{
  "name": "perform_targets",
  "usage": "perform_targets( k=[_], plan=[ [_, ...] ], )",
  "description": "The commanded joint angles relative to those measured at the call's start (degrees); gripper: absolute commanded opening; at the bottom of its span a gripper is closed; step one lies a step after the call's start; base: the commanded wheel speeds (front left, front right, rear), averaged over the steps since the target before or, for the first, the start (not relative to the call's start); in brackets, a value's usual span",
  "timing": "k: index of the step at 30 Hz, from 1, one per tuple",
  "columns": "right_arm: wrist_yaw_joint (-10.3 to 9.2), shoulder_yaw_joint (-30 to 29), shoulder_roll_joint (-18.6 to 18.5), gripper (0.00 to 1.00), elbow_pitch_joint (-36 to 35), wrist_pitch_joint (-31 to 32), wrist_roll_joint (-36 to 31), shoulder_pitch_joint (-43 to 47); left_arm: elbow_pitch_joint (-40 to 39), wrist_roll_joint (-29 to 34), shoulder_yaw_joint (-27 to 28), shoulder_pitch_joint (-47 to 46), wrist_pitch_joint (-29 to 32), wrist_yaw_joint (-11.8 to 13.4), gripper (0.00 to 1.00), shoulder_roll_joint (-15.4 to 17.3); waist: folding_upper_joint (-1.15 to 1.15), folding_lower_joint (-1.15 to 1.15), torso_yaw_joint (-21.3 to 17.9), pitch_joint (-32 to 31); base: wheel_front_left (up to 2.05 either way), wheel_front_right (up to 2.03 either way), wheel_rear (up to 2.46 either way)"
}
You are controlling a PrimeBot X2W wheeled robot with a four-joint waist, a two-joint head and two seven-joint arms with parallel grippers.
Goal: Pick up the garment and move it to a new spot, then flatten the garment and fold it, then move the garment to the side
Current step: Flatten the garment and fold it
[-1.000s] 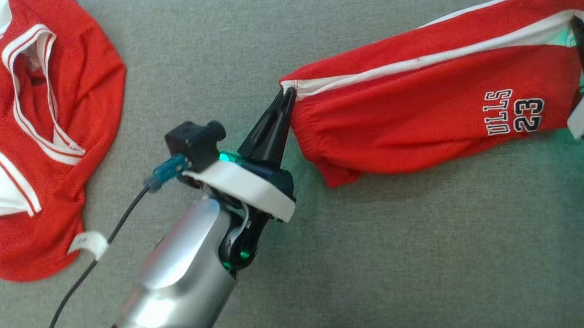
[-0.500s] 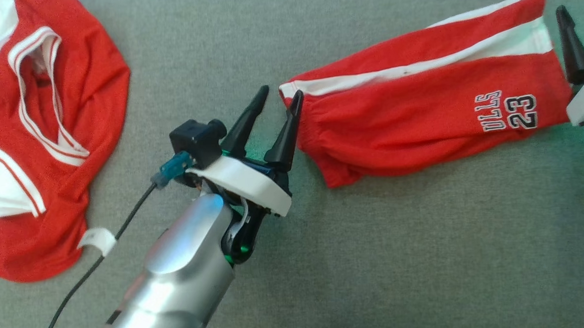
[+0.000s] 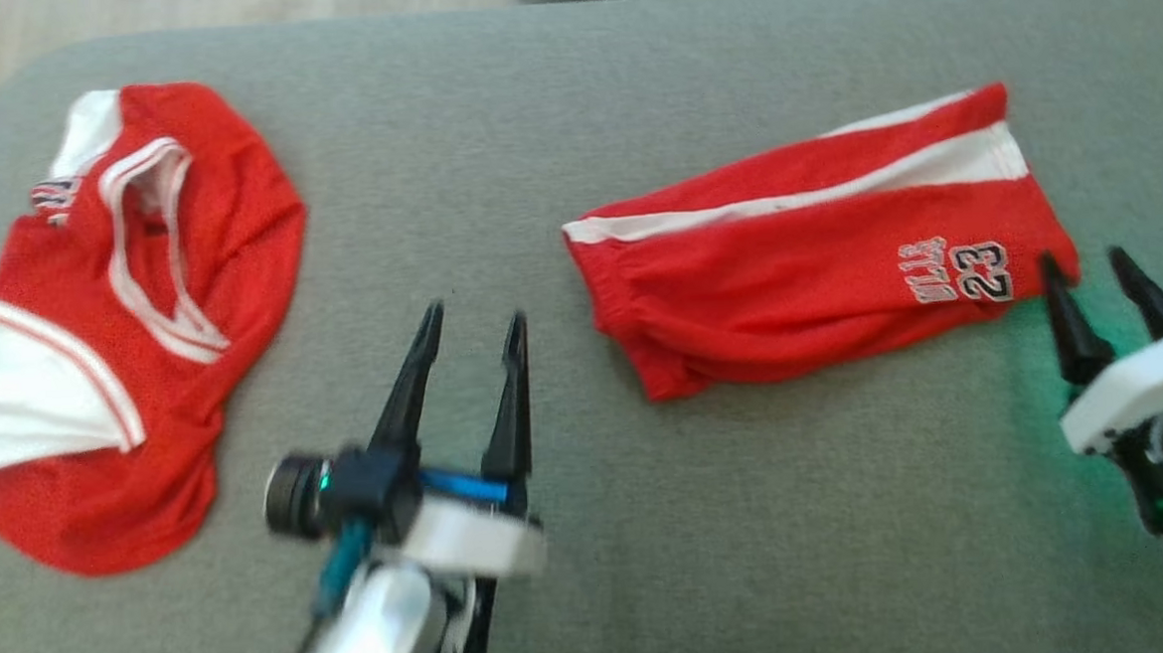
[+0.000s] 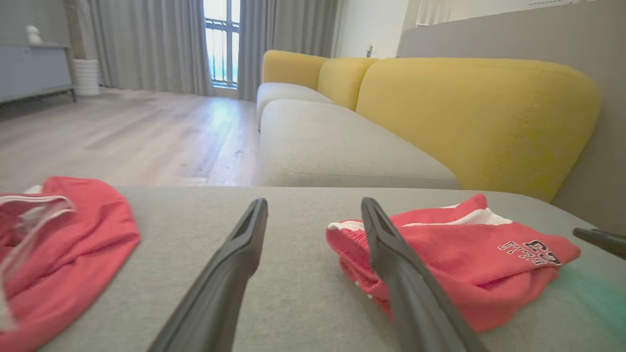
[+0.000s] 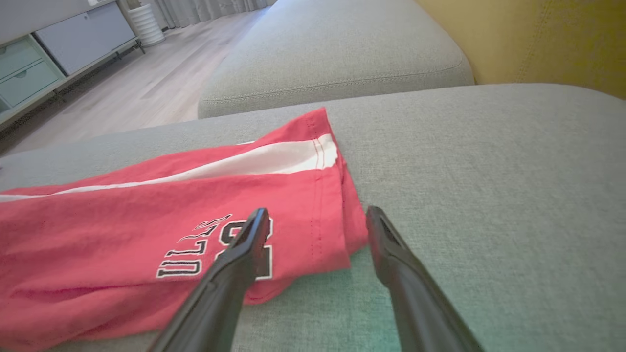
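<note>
Standing beside the robot, I see nearest to it the two claws, both low over the grey cushion [image 3: 752, 537] on the near side of the red shorts [image 3: 817, 254]. The left gripper [image 3: 473, 317] is apart from the waistband end, fingers spread and holding nothing. The right gripper [image 3: 1081, 259] is spread and empty too, its tips just beside the hem corner with the number. The shorts lie flat on the cushion, doubled lengthwise it seems, with the white stripe on the far side. I judge the cloth thin, light, limp and a little slippery; lifted at one point it would sag. The gathered waistband corner and the stitched hem corner look the better places to pinch, both layers together. On the near side of the shorts there is wide bare cushion for sliding. Well to the left of the shorts a crumpled red jersey [image 3: 143, 320] limits that side. Beyond the shorts the cushion ends at a rounded edge, then come wooden floor [image 4: 122, 132] and a yellow backrest [image 4: 479, 112].
</note>
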Motion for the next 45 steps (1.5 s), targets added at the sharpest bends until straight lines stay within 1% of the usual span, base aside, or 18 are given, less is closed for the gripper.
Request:
perform_targets(
  k=[1, 5, 8, 13, 16, 21, 25, 26, 28, 30, 32, 39, 40, 45],
  plan=[
    [-0.05, -0.7, -0.6, 1.0, -1.6, 0.4, 0.3, -0.3, -3.3, 1.8, 2.9, 0.6, -0.5, 1.0, 1.0, 0.9, 0.0, 0.02, 1.7, -0.8, 0.0, 0.0, 0.0],
    [-0.05, -5.1, -0.2, 1.0, 0.0, 1.6, 0.0, -0.6, -9.1, 7.3, 5.3, 7.1, -0.5, 3.2, 1.0, 0.2, 0.0, 0.02, 4.8, -1.1, 0.0, 0.0, 0.0],
    [-0.05, -8.3, -1.0, 1.0, 2.9, 3.3, -1.7, -2.3, -11.8, 9.7, 6.6, 10.8, -0.5, 3.9, 1.0, -0.6, 0.0, 0.02, 7.5, -0.6, 0.0, 0.0, 0.0],
    [-0.05, -13.4, -2.5, 1.0, 9.5, 6.4, -5.8, -6.4, -14.0, 11.8, 7.8, 14.1, -0.5, 3.3, 1.0, -1.8, 0.0, 0.02, 11.3, 0.4, 0.0, 0.0, 0.0],
    [-0.05, -15.7, -2.4, 1.0, 13.4, 7.9, -7.7, -8.6, -14.4, 12.5, 8.3, 14.9, -0.5, 2.5, 1.0, -2.4, 0.0, 0.02, 12.7, 0.9, 0.0, 0.0, 0.0],
    [-0.05, -18.9, -2.3, 1.0, 19.8, 9.0, -10.5, -11.0, -14.5, 13.4, 9.0, 15.2, -0.5, 1.4, 1.0, -3.2, 0.0, 0.02, 13.5, 1.5, 0.0, 0.0, 0.0],
    [-0.05, -19.8, -1.5, 1.0, 24.0, 10.3, -11.2, -12.6, -14.4, 14.1, 9.6, 15.0, -0.5, 0.8, 1.0, -3.6, 0.0, 0.02, 13.1, 1.9, 0.0, 0.0, 0.0],
    [-0.05, -19.4, -0.5, 0.49, 25.2, 11.5, -10.5, -13.3, -14.4, 14.4, 9.8, 14.9, -0.5, 0.5, 1.0, -3.7, 0.0, 0.02, 12.6, 1.9, 0.0, 0.0, 0.0],
    [-0.05, -18.4, 0.4, 0.0, 25.5, 12.9, -8.6, -13.9, -14.3, 14.7, 10.0, 14.7, -0.5, 0.3, 1.0, -3.8, 0.0, 0.02, 11.9, 1.9, 0.0, 0.0, 0.0],
    [-0.05, -17.0, 0.7, 0.0, 24.8, 13.5, -6.9, -14.0, -14.2, 14.9, 10.2, 14.6, -0.5, -0.1, 1.0, -3.9, 0.0, 0.02, 11.2, 1.8, 0.0, 0.0, 0.0],
    [-0.05, -15.7, 0.3, 0.0, 23.7, 12.7, -5.6, -13.9, -14.0, 15.1, 10.4, 14.5, -0.5, -0.4, 1.0, -4.0, 0.0, 0.02, 10.2, 1.7, 0.0, 0.0, 0.0],
    [-0.05, -11.9, -2.9, 0.0, 21.0, 9.0, -4.5, -13.1, -13.4, 15.6, 10.7, 14.3, -0.5, -1.4, 1.0, -4.1, 0.0, 0.02, 5.3, 0.3, 0.0, 0.0, 0.0],
    [-0.05, -11.9, -2.9, 0.0, 21.0, 9.0, -4.5, -13.1, -13.4, 15.6, 10.7, 14.3, -0.5, -1.4, 1.0, -4.1, 0.0, 0.02, 5.3, 0.3, 0.0, 0.0, 0.0],
    [-0.05, -10.5, -7.2, 0.0, 19.6, 7.3, -5.8, -12.3, -13.1, 15.8, 10.9, 14.3, -0.5, -1.9, 1.0, -4.2, 0.0, 0.02, 2.1, -0.4, 0.0, 0.0, 0.0]
  ],
)
